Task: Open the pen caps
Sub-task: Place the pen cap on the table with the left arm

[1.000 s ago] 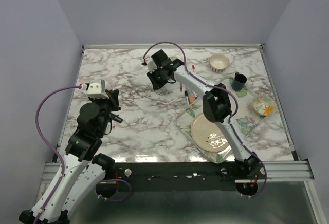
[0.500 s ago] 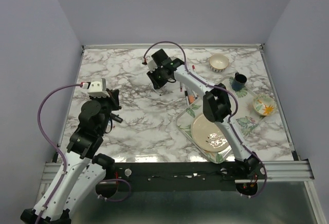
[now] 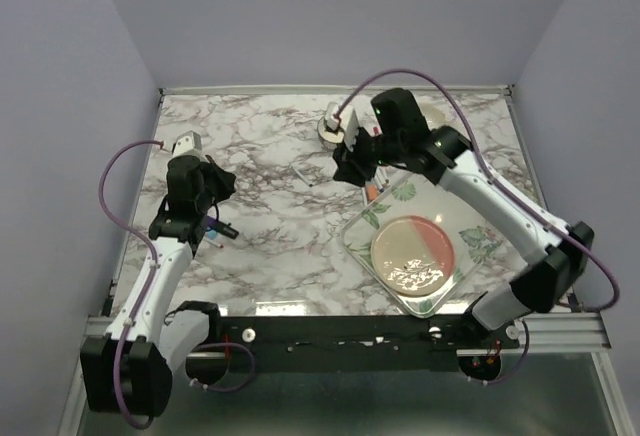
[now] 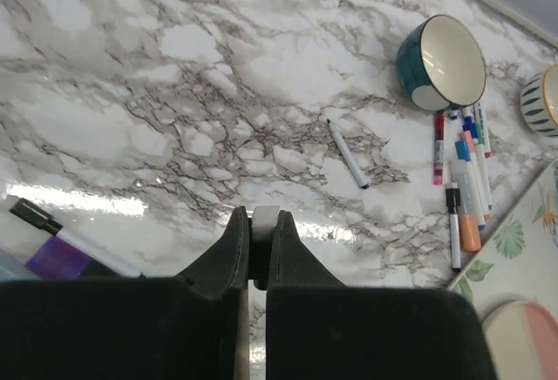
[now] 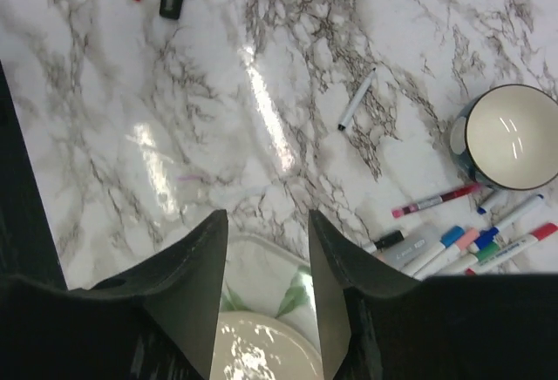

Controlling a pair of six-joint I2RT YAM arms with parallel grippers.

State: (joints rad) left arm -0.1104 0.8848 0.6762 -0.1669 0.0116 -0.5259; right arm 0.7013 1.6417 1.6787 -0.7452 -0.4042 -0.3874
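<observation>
Your right gripper (image 5: 266,219) hangs wide open, empty; your left gripper (image 4: 260,213) pinches a small white piece (image 4: 264,220) (identity unclear). The short coloured plastic pen caps (image 4: 452,197) sit on white-barrelled markers (image 4: 454,245) beside the round teal bowl (image 4: 440,62): grip one barrel squarely and pull its cap straight.

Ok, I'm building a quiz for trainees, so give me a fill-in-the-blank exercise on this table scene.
1. The right claw hangs with its jaws ____.
2. The plate sits in the leaf-patterned ____.
3. The heap of pens lies beside the teal ____.
Missing words: open; tray; bowl.
</observation>
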